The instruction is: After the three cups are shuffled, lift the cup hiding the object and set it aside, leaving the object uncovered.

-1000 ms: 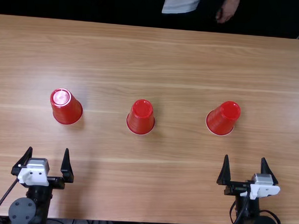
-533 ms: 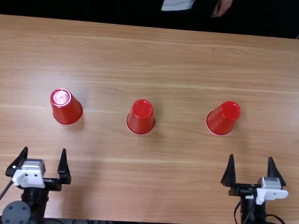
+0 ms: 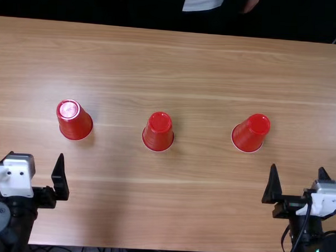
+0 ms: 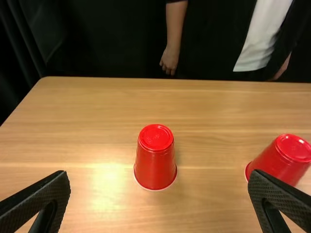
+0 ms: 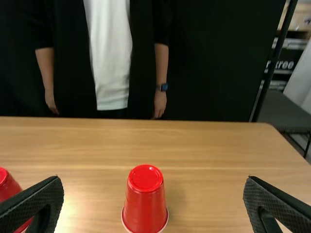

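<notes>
Three red cups stand upside down in one row across the middle of the top view. The left cup [image 3: 74, 121], middle cup [image 3: 158, 131] and right cup [image 3: 249, 133] are well apart, with a stretch of wood between each pair. None touches another, and which one covers the object cannot be told. Above the row, a broad band of the table [image 3: 170, 65] runs to its far edge near the top of the frame. Below the row, a narrower strip of wood separates the cups from the arms. The left gripper [image 3: 35, 173] sits at the lower left, below and left of the left cup, its fingers spread wide. The right gripper [image 3: 297, 184] sits at the lower right, below and right of the right cup, also spread wide and holding nothing.
</notes>
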`<action>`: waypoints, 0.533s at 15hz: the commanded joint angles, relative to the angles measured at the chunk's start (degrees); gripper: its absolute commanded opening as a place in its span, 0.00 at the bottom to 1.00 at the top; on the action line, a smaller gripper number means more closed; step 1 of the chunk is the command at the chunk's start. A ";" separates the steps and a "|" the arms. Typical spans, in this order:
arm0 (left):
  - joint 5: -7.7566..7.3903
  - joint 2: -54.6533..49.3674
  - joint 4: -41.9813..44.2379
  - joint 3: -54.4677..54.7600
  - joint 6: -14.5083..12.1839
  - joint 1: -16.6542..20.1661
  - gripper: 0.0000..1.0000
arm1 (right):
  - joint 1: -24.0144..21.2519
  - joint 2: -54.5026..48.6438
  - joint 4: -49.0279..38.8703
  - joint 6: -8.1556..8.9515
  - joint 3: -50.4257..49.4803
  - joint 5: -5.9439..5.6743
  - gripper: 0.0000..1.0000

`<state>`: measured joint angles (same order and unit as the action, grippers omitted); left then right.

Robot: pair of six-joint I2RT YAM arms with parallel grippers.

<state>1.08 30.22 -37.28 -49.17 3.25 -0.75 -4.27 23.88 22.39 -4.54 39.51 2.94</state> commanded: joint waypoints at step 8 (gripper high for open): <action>1.87 21.64 -32.65 -31.34 -0.40 0.67 1.00 | 1.20 21.82 31.14 0.00 27.47 -0.62 1.00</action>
<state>2.04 50.96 -70.04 -78.72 3.18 -0.64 -3.75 44.84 53.41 -4.56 64.99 2.81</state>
